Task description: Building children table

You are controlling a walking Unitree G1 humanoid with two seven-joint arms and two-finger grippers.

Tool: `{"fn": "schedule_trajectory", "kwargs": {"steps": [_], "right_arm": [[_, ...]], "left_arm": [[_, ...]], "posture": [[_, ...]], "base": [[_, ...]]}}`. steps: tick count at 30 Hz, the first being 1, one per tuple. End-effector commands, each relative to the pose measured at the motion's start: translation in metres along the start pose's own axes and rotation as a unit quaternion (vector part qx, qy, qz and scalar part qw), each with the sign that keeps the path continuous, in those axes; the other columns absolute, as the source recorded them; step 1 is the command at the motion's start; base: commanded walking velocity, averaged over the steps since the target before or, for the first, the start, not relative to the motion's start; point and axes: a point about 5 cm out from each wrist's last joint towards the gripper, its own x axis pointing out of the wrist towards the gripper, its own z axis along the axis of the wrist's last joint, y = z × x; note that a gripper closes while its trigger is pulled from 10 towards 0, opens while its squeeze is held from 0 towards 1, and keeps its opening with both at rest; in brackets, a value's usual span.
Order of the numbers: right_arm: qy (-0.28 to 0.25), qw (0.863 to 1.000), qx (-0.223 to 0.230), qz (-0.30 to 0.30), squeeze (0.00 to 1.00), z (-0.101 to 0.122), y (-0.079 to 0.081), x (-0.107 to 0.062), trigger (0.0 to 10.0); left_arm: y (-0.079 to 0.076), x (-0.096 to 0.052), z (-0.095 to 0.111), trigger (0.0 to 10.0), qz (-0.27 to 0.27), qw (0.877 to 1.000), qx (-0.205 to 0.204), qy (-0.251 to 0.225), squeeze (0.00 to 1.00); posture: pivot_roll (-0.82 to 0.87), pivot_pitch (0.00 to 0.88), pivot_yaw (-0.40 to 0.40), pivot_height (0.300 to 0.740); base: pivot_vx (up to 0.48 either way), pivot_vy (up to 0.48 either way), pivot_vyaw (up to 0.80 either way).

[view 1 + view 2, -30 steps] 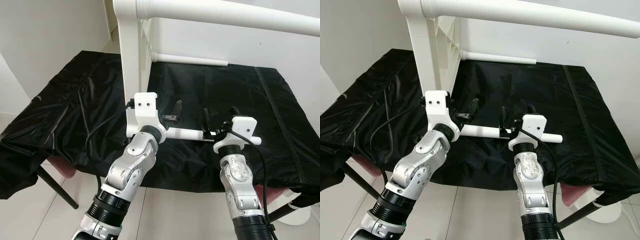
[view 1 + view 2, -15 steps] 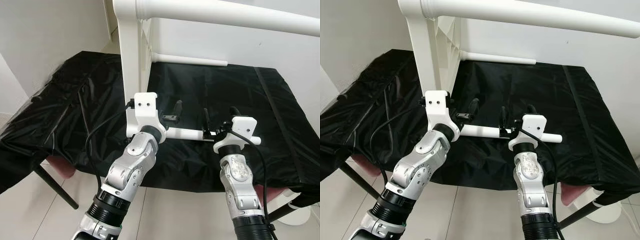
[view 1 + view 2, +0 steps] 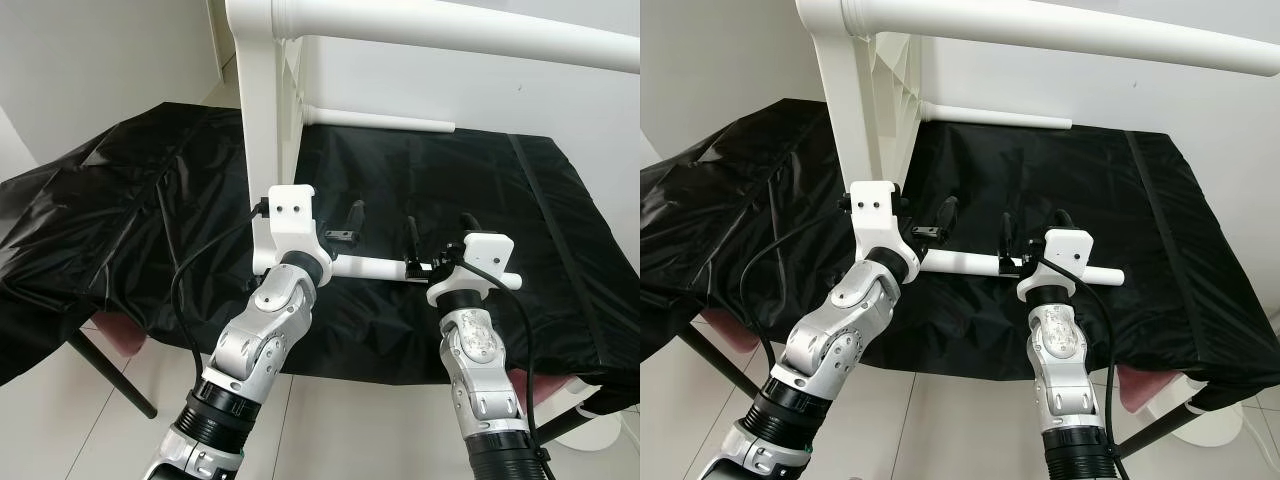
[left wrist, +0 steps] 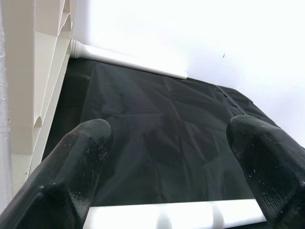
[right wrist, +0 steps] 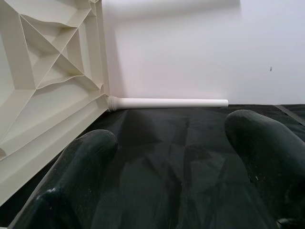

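Both hands, left hand [image 3: 335,222] and right hand [image 3: 438,232], hang open over the white plastic tube leg [image 3: 375,268] at frame centre on the black-draped surface [image 3: 520,230]; close squarely, keeping it level.

A: What carries the parts?

B: A table draped in a black sheet [image 3: 480,190], wrinkled at its left side.

A: What rests on it?

B: The white tabletop panel [image 3: 262,120], standing on edge, its far leg [image 3: 380,121] lying along the wall.
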Motion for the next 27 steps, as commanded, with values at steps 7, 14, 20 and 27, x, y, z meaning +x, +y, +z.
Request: {"fn": "schedule_trajectory", "kwargs": {"steps": [7, 14, 20, 27], "right_arm": [[0.003, 1.000, 0.001, -0.002, 0.00, -0.001, 0.000, 0.000, 10.0], [0.003, 1.000, 0.001, -0.002, 0.00, -0.001, 0.000, 0.000, 10.0], [0.033, 0.998, 0.035, 0.042, 0.00, -0.021, 0.024, -0.019, 10.0], [0.036, 0.998, 0.038, 0.046, 0.00, -0.023, 0.026, -0.022, 10.0]], "left_arm": [[-0.013, -0.001, 0.002, 10.0, -0.117, 0.993, 0.005, -0.003, 0.00], [-0.013, -0.001, 0.002, 10.0, -0.117, 0.993, 0.005, -0.003, 0.00], [0.021, -0.029, -0.016, 10.0, -0.069, 0.992, 0.104, -0.031, 0.00], [0.023, -0.033, -0.018, 10.0, -0.068, 0.990, 0.115, -0.033, 0.00]], "posture": [[0.05, 0.101, -0.009, 0.740], [0.05, 0.101, -0.009, 0.740], [0.09, 0.000, 0.000, 0.740], [0.09, 0.000, 0.000, 0.740]], "base": [[0.000, 0.000, 0.00], [0.000, 0.000, 0.00], [0.000, 0.000, 0.00], [0.000, 0.000, 0.00]]}}
